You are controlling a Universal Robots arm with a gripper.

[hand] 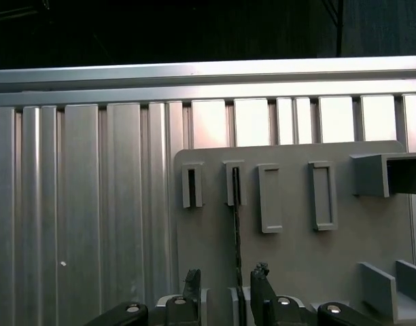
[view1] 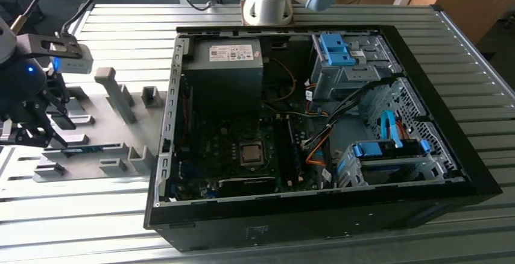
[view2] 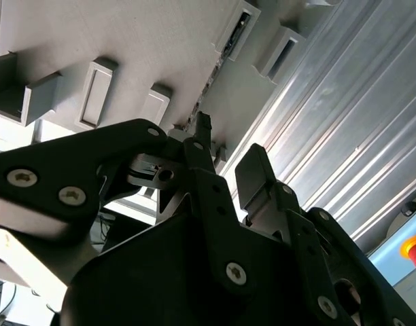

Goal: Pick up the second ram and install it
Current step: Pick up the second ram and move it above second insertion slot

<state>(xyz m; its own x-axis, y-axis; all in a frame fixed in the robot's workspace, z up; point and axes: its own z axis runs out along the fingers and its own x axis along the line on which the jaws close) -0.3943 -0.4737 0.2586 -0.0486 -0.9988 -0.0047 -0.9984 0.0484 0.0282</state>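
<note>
At the exterior view's left, beside the open computer case on the slatted metal table, the grey fixture tray carried the second ram, standing on edge in its slotted holders (a thin dark line in the first wrist view). Its long axis ran straight away from the gripper, and its near end lay between the jaws. The jaws stood spread, one finger to each side of the stick and apparently clear of it. Nothing was pinched, and the ram sat in the tray.
</note>
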